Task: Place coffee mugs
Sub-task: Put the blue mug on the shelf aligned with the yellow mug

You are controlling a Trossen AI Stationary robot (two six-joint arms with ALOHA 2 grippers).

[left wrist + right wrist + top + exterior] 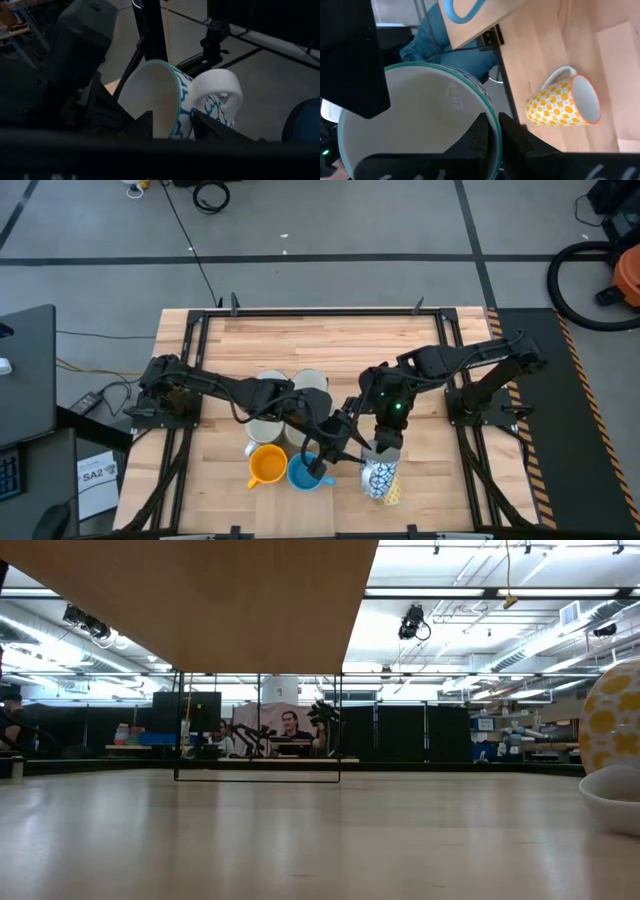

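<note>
From above, both arms reach toward the near middle of the table (pixel 330 340). The right gripper (pixel 384 448) hangs over the blue-and-white patterned mug (pixel 380 477), with the left gripper (pixel 335 442) just beside it. An orange mug (pixel 266 465) and a bright blue mug (pixel 304 472) stand side by side near the front edge, four white mugs (pixel 290 387) behind them. A yellow dotted mug (pixel 394 493) lies just right of the patterned one.

At table height, the yellow dotted mug (pixel 610 726) shows at the far right, behind a white rim.

The left wrist view shows the patterned mug (pixel 175 102), its rim between that arm's fingers (pixel 142 125), narrowly set.

The right wrist view has the right gripper (pixel 492 132) pinching the patterned mug's rim (pixel 415 130); the yellow dotted mug (pixel 565 102) lies on its side beyond.
</note>
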